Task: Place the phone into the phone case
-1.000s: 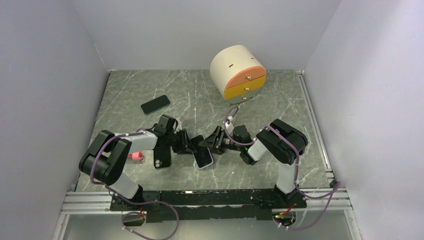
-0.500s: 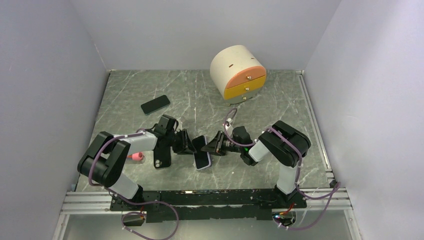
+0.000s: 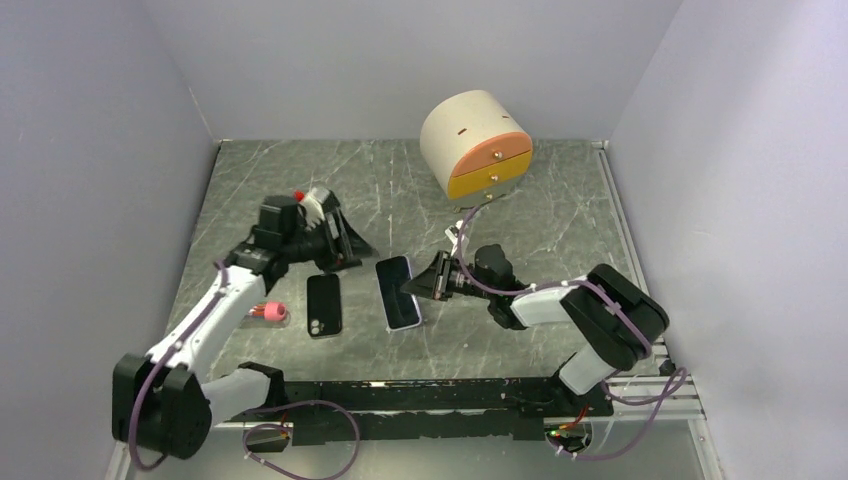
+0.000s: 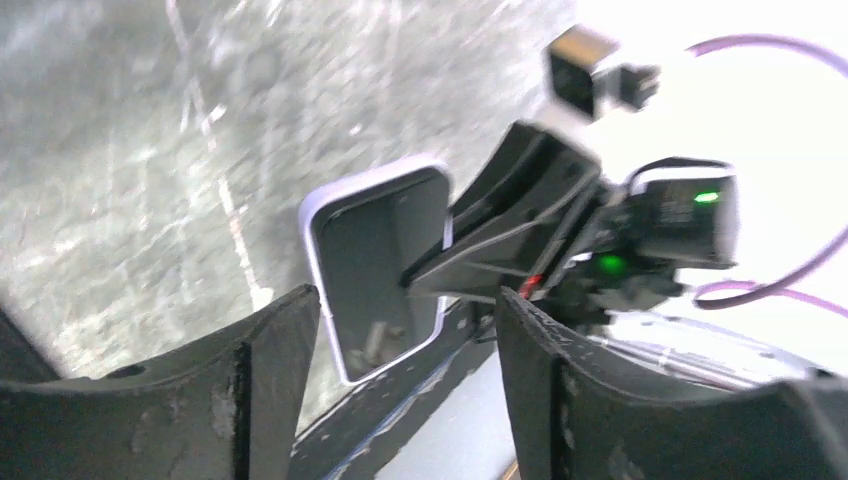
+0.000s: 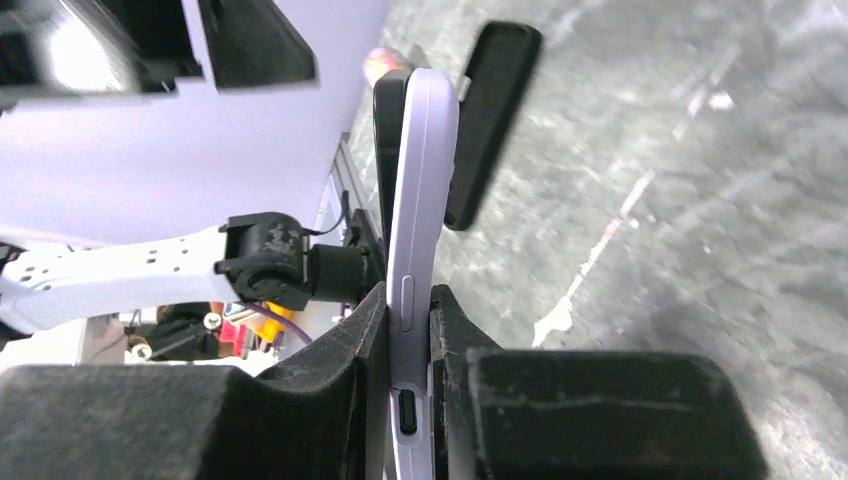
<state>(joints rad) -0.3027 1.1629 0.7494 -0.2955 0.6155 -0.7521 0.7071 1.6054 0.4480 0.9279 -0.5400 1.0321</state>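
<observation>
**Q:** State of the right fingers?
**A:** Closed hard on one long edge of the case. The lilac rim is pinched between both, and no gap is seen in the wrist view.

**Q:** And the phone?
**A:** Seen inside that case, dark screen up, framed by the lilac rim on all visible sides. It is held low over the worktop, mid-front, between the two arms. Whether its far edge rests on the stone cannot be told.

**Q:** Left fingers?
**A:** Spread wide, with nothing between them. They are held well apart from the phone, up and to the left, pointed towards it.

**Q:** Anything else nearby?
**A:** A black slab (phone or cover, not told apart) is laid flat just left of the cased phone, not touching it.

**Q:** Progress?
**A:** Judged nearly complete: insertion looks done. Whether every corner is snapped home is not confirmed, since the part under the right fingers is hidden. Left to do, by this reading: a press-check if needed, the phone set down flat, the grip released.
</observation>
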